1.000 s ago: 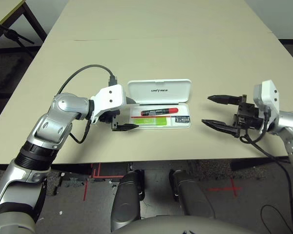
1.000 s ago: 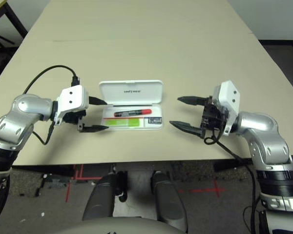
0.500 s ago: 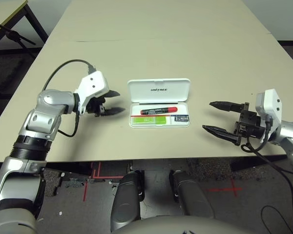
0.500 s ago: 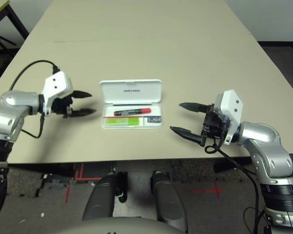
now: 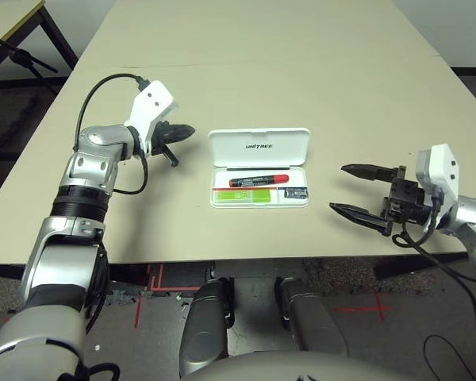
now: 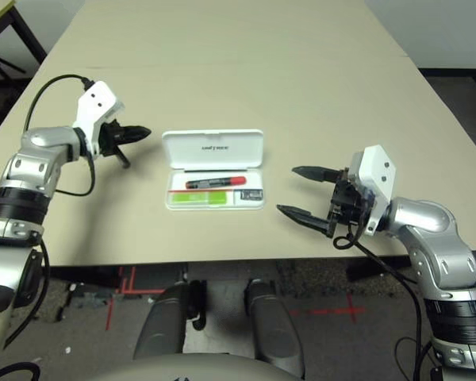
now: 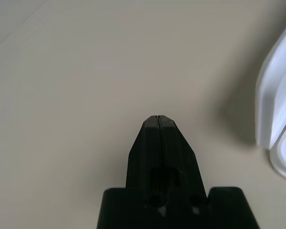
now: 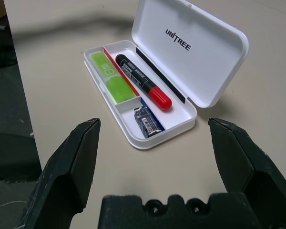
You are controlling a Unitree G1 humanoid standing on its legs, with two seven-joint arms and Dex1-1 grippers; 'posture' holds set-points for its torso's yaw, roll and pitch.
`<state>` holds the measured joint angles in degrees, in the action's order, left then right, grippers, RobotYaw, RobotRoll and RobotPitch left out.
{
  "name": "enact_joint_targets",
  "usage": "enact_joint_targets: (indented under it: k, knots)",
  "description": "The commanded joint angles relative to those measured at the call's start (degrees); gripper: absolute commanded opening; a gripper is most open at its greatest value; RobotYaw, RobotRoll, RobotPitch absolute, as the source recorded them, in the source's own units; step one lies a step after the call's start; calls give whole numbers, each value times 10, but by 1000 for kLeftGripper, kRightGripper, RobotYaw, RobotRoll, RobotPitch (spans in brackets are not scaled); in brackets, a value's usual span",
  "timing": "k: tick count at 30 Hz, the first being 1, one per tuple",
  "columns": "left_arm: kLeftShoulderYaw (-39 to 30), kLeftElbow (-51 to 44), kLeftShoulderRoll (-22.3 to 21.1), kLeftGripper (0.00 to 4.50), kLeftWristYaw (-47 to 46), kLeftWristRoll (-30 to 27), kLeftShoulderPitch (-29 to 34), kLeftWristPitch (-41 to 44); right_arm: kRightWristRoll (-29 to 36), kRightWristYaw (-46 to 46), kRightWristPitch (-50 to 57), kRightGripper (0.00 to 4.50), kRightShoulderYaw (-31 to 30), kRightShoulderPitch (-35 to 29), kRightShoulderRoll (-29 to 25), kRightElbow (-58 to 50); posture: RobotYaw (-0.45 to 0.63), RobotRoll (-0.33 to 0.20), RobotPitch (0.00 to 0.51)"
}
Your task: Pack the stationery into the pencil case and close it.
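Pencil case [image 5: 259, 168] lying open near the middle of the table [image 5: 301, 71], its lid [image 8: 190, 47] standing up behind the tray, which is holding the red marker [image 8: 143, 82], the lime-green stick [image 8: 112, 80] and a small dark piece [image 8: 147, 121]. Left gripper [image 5: 184, 131], fingers pressed together and holding nothing, is hovering just left of the case's raised lid. Right gripper [image 5: 351, 189], fingers spread wide apart and empty, is pointing at the case from its right, well apart.

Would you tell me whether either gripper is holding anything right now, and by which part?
Nothing is held. The left gripper is shut on nothing beside the pencil case; the right gripper is open.
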<state>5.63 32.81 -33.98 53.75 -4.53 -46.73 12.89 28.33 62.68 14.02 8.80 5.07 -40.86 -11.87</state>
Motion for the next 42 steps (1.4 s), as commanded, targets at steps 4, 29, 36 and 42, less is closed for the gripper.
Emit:
enact_joint_targets:
  k: [4,29,36,42]
  knots:
    - [10,-44,11,40,65,-17,10,19,5,-2,0,4500,5,-11,-6,-11,-134,0,164]
    - [56,-289,-68,40,228,-59,142,88,-12,3,-13,4500,-17,18,-9,21,-110,0,171]
    - [80,-284,-60,40,213,-44,150,74,-10,10,-11,4500,-19,13,-11,19,-114,0,171]
    - [98,-275,-57,40,203,-28,146,71,-11,14,-4,4500,-19,5,-18,13,-122,0,175]
